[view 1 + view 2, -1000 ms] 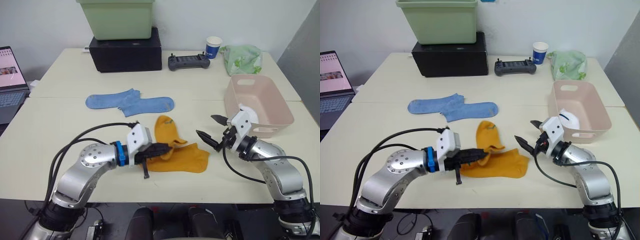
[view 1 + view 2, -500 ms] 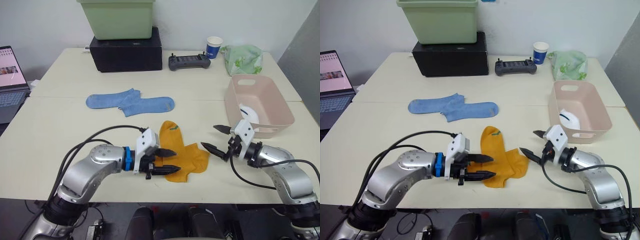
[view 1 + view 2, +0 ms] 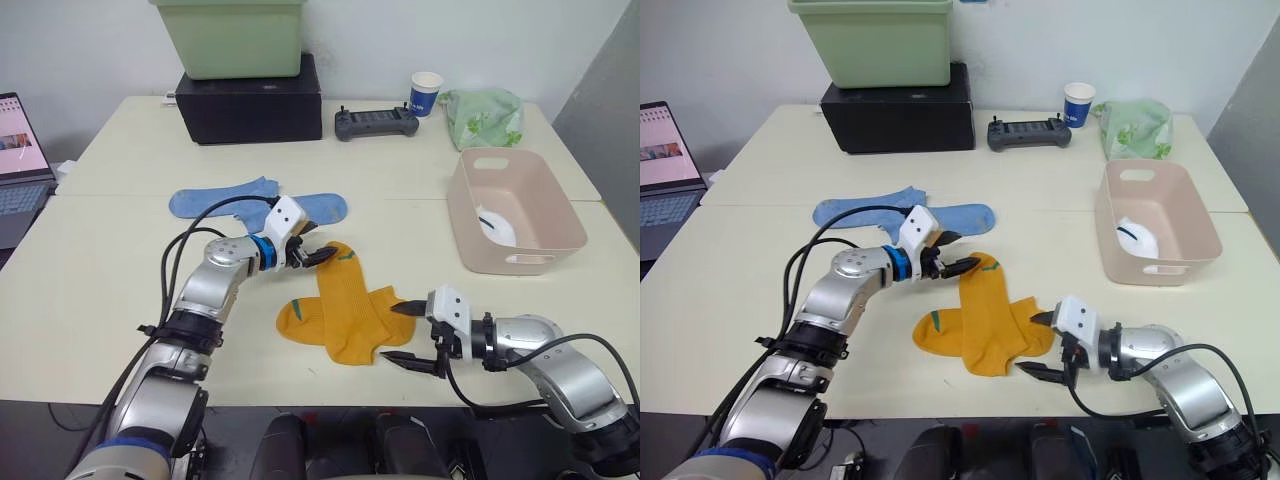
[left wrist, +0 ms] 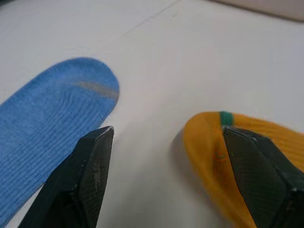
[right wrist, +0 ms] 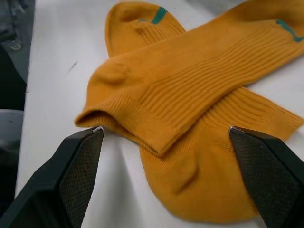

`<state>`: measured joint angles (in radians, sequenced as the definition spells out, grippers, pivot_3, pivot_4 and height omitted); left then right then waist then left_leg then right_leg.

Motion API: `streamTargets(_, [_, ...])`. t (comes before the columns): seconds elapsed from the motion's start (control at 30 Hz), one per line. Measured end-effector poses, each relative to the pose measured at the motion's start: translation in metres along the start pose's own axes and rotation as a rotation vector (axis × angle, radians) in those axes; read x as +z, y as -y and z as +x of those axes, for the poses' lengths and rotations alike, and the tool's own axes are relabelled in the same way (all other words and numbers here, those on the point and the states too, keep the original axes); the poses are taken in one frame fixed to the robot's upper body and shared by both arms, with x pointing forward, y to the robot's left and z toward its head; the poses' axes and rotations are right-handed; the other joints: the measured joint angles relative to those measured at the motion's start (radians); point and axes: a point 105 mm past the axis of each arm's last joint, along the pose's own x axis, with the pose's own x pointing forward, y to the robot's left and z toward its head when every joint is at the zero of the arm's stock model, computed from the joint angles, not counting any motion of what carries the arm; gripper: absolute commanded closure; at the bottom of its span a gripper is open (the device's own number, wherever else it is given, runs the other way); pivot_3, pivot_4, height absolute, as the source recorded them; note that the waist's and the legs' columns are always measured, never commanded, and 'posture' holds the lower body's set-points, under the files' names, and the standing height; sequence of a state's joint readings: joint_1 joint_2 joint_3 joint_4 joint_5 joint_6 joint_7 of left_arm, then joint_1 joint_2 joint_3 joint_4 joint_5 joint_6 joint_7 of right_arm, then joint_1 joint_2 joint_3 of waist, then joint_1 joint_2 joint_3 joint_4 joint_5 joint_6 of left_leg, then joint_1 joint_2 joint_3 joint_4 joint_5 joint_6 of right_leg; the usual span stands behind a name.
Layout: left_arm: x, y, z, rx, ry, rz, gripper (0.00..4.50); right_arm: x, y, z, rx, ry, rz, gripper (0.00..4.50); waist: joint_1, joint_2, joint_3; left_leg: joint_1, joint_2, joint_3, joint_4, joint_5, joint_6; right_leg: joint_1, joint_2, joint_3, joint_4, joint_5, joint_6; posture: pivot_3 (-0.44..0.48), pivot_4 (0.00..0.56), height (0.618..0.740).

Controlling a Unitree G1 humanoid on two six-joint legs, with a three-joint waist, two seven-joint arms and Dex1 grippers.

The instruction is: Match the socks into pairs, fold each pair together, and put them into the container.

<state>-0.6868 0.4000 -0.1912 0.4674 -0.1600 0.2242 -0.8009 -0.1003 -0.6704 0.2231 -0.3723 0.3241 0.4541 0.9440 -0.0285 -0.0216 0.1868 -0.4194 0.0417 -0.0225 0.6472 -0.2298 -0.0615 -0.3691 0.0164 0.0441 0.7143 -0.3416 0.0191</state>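
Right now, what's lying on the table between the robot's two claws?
The two orange socks, crossed one over the other, lie between the left gripper and the right gripper; the left eye view shows it.

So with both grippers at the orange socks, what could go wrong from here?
The two orange socks lie crossed, not aligned, so a fold now would likely come out uneven. The open left gripper sits between the upper orange tip and a blue sock; closing could catch the blue one. The open right gripper at the edge may pinch only one layer.
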Motion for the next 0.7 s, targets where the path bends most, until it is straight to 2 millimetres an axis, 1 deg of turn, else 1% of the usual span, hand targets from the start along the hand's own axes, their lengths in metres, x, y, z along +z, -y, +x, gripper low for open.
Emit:
streamTargets(0.07, [-0.0086,0.0004,0.0031,0.0,-0.027,0.0,0.69,-0.0004,-0.0019,0.0018,0.015,-0.002,0.017,0.52,-0.001,0.0,0.0,0.0,0.0,0.0,0.0,0.0,0.0,0.0,0.0,0.0,0.0,0.0,0.0,0.0,0.15,0.74])
streamTargets(0.13, [-0.0115,0.0003,0.0047,-0.009,-0.043,0.012,0.69,-0.0008,-0.0023,0.0021,0.027,-0.013,0.022,1.27,-0.001,0.0,0.0,0.0,0.0,0.0,0.0,0.0,0.0,0.0,0.0,0.0,0.0,0.0,0.0,0.0,0.15,0.74])
streamTargets(0.17, [-0.0108,0.0,0.0051,-0.013,-0.044,0.017,0.69,-0.0005,-0.0028,0.0027,0.034,-0.016,0.019,1.56,-0.001,0.0,0.0,0.0,0.0,0.0,0.0,0.0,0.0,0.0,0.0,0.0,0.0,0.0,0.0,0.0,0.15,0.74])
streamTargets(0.2, [-0.0104,0.0001,0.0061,-0.016,-0.043,0.02,1.08,0.0005,-0.0029,0.0039,0.039,-0.019,0.011,1.96,-0.001,0.0,0.0,0.0,0.0,0.0,0.0,0.0,0.0,0.0,0.0,0.0,0.0,0.0,0.0,0.0,0.15,0.74])
streamTargets(0.23, [-0.0098,0.0016,0.0077,-0.022,-0.039,0.022,1.25,0.0012,-0.0034,0.0052,0.045,-0.02,0.006,2.28,-0.001,0.0,0.0,0.0,0.0,0.0,0.0,0.0,0.0,0.0,0.0,0.0,0.0,0.0,0.0,0.0,0.15,0.74])
streamTargets(0.37, [-0.0095,0.0055,0.0099,-0.044,-0.037,0.025,2.59,0.002,-0.0028,0.0076,0.045,-0.021,-0.001,3.81,-0.001,0.0,0.0,0.0,0.0,0.0,0.0,0.0,0.0,0.0,0.0,0.0,0.0,0.0,0.0,0.0,0.15,0.74])
streamTargets(0.43, [-0.0096,0.006,0.0098,-0.049,-0.038,0.026,3.24,0.0016,-0.0023,0.0094,0.043,-0.021,0.001,4.48,-0.001,0.0,0.0,0.0,0.0,0.0,0.0,0.0,0.0,0.0,0.0,0.0,0.001,0.0,0.0,0.0,0.15,0.74])
streamTargets(0.5, [-0.0094,0.0071,0.0096,-0.059,-0.038,0.026,3.95,-0.0012,-0.0009,0.0098,0.038,-0.036,0.0,4.5,-0.001,0.0,0.0,0.0,0.0,0.0,0.0,0.0,0.0,0.0,0.0,-0.001,0.001,0.0,0.0,0.0,0.15,0.74])
streamTargets(0.57, [-0.0095,0.0079,0.0093,-0.066,-0.039,0.026,4.48,-0.003,0.0002,0.0095,0.034,-0.044,-0.001,4.5,-0.001,0.0,0.0,0.0,0.001,0.0,0.0,0.0,0.0,0.0,0.0,-0.001,0.001,0.0,0.0,0.0,0.15,0.74])
streamTargets(0.7, [-0.01,0.0077,0.0083,-0.066,-0.039,0.024,4.48,-0.001,0.001,0.0091,0.036,-0.04,-0.007,4.5,-0.001,0.0,0.0,0.0,0.001,0.0,0.0,0.0,0.0,0.0,0.0,-0.001,0.001,0.0,0.0,0.0,0.15,0.74])
